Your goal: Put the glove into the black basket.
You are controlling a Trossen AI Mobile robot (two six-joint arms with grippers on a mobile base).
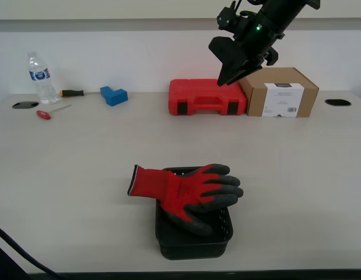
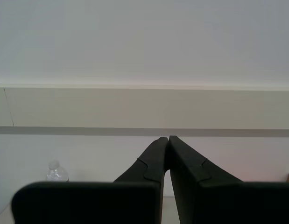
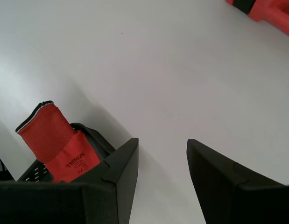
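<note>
Now | glove lies across black basket, cuff hanging out at 9 o'clock; first tool apart, empty, lifted away | second tool together, empty

My arm is matte black, angular, with one small green light.

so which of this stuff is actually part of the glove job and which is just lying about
Part of the job:
- red knit glove with dark grey coated palm, draped across the basket, cuff hanging over its rim
- small black perforated plastic basket

Just lying about:
- red plastic tool case
- brown cardboard box
- clear plastic water bottle
- blue block
- two screwdrivers
</note>
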